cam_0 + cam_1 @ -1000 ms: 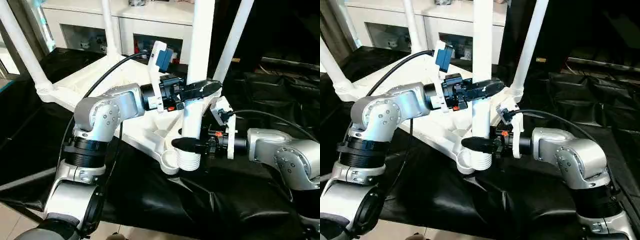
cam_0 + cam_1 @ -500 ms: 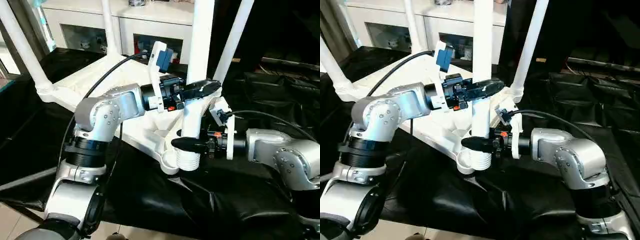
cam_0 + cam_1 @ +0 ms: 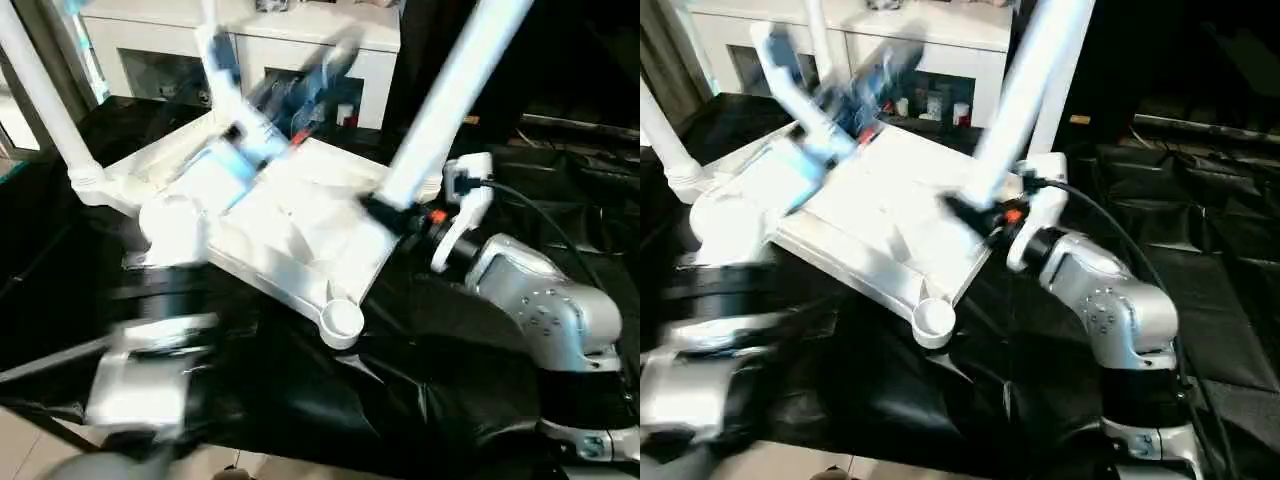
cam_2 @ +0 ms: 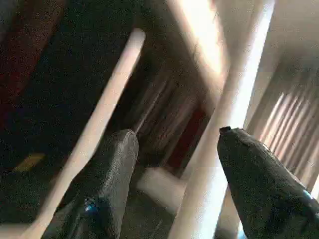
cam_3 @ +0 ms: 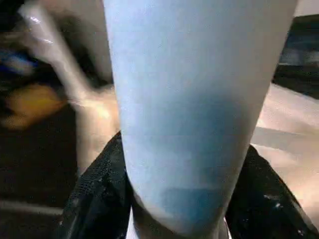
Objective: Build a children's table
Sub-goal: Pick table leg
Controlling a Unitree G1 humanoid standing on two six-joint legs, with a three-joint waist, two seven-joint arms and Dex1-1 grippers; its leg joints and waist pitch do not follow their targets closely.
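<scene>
The white tabletop [image 3: 290,225] lies ribbed side up on the black sheeting. Its near corner socket [image 3: 342,318] stands empty. My right gripper [image 3: 385,210] is shut on the lower end of a white leg [image 3: 440,100], which leans up and to the right above the tabletop's right edge; the right wrist view has the leg [image 5: 199,99] between the fingers [image 5: 97,199]. My left gripper [image 4: 177,132] is open with nothing between its fingers [image 4: 107,169], and its blurred arm [image 3: 240,150] reaches over the tabletop's far side. Other legs [image 3: 45,100] stand in the far sockets.
A white cabinet [image 3: 300,40] with open shelves stands behind the work. Black sheeting [image 3: 300,400] covers the big table, crumpled in front and to the right. Pale floor [image 3: 30,450] shows at the lower left.
The left gripper has let go of the leg and swung away up and to the left. The right gripper has pulled the leg out of the near corner socket and tilted it.
</scene>
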